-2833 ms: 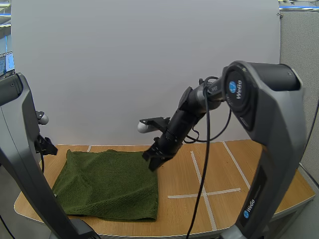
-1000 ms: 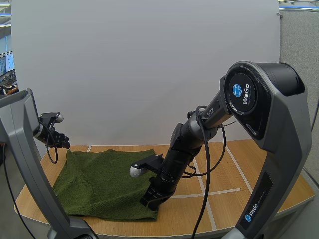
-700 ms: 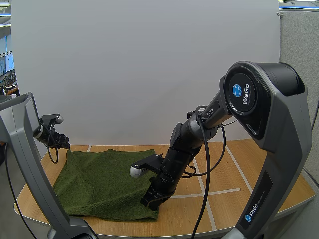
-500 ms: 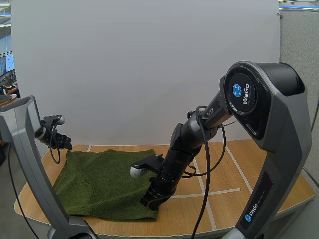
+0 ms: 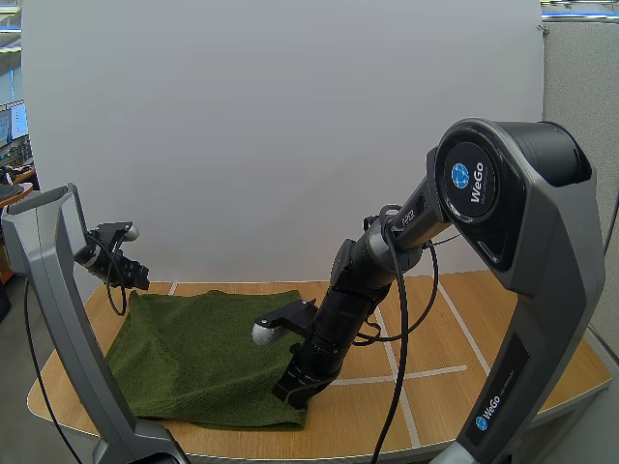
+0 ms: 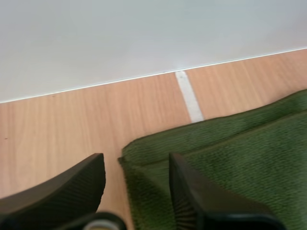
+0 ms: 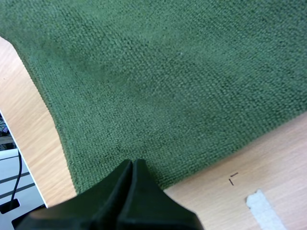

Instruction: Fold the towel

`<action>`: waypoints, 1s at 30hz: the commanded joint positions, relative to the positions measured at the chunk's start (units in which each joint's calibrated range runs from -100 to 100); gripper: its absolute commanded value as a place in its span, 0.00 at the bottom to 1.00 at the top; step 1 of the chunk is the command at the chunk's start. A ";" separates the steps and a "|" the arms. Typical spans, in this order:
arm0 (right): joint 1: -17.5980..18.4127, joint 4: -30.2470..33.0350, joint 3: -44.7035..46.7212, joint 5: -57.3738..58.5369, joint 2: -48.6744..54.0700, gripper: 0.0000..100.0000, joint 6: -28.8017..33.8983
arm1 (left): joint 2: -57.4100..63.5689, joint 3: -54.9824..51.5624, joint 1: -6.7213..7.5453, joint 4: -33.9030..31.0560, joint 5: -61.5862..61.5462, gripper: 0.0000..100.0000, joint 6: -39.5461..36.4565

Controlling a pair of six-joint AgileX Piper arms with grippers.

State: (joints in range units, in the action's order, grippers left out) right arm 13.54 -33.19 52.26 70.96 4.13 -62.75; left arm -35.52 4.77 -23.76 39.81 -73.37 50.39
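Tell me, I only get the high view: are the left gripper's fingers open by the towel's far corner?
Observer: Yes; the left wrist view shows the left gripper with fingers apart, the green towel corner between them.
Operator: And the right gripper at the near corner?
Observer: Its fingers lie together as one wedge, tips at the towel's edge.
Operator: Anything small on the table there?
Observer: A small dark mark beside a piece of white tape.

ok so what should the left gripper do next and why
Probably lower and close on the far left corner of the towel: the left gripper is open astride that corner, while the right gripper looks shut on the near right corner.
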 commanded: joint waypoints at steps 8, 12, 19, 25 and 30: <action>0.11 0.45 0.34 0.19 0.16 0.00 -0.21 | -0.83 0.45 0.53 -0.63 -2.21 0.67 -1.90; 0.11 0.45 0.34 1.55 0.16 0.00 -0.21 | -2.27 0.45 0.53 -0.46 -2.78 0.67 -2.51; 0.11 0.45 0.34 1.74 0.16 0.00 -0.21 | -2.27 0.67 0.60 2.38 -4.21 0.66 -2.51; 0.11 0.45 0.34 1.74 0.16 0.00 -0.21 | -2.27 1.02 0.60 3.03 -4.05 0.54 -2.51; 0.11 0.45 0.34 1.74 0.16 0.00 -0.21 | -2.27 1.00 0.60 3.20 -4.23 0.24 -2.51</action>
State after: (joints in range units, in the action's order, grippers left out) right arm 13.54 -33.04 52.26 71.50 4.13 -62.75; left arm -38.05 5.15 -23.42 41.64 -76.61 48.37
